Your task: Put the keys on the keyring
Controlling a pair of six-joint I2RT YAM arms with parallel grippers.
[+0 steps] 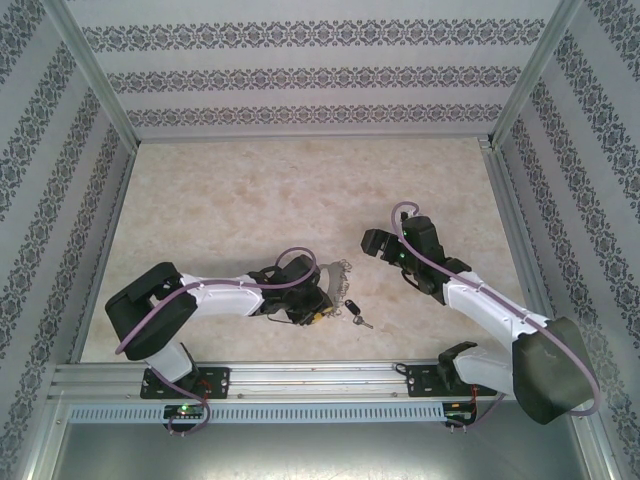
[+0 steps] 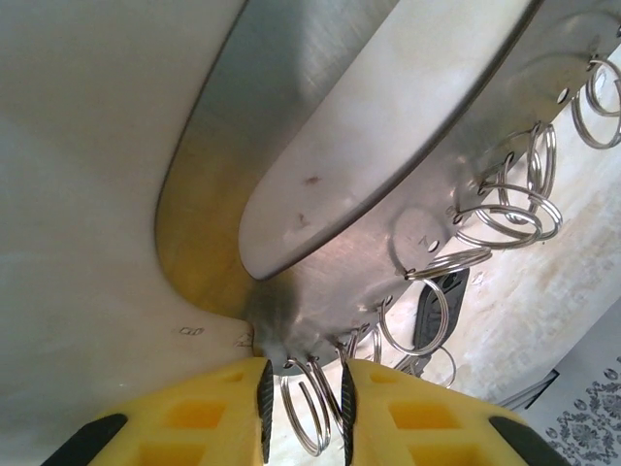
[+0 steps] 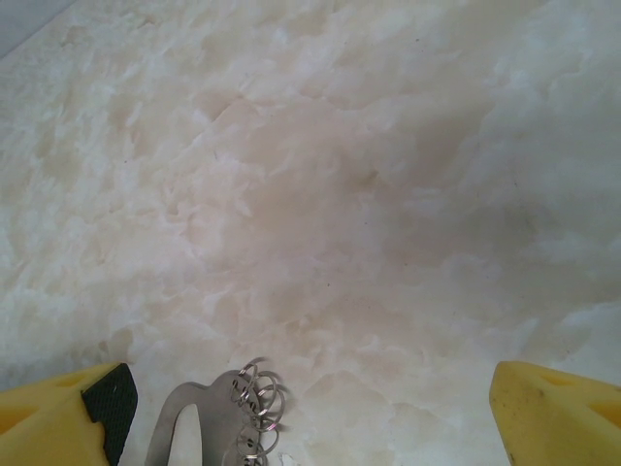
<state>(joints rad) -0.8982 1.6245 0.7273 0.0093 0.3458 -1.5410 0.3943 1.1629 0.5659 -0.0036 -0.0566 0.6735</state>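
Note:
The keyring (image 2: 388, 146), a flat grey metal loop with small rings along one edge, lies on the table just ahead of my left gripper (image 2: 306, 374). The yellow fingers (image 2: 194, 417) stand narrowly apart around one ring (image 2: 312, 413); the right pad touches it and a sliver of gap shows at the left pad. From above, that gripper (image 1: 308, 305) sits at the keyring (image 1: 333, 275). The key's black head (image 2: 441, 311) shows behind the rings, and the key (image 1: 354, 311) lies just right of the gripper. My right gripper (image 1: 383, 245) hovers open, with the keyring's end (image 3: 209, 427) near its left finger (image 3: 58, 417).
The marble-patterned tabletop (image 1: 250, 190) stretches bare toward the back. Patterned walls and metal frame posts (image 1: 100, 90) close in the sides. A metal rail (image 1: 300, 378) runs along the near edge by the arm bases.

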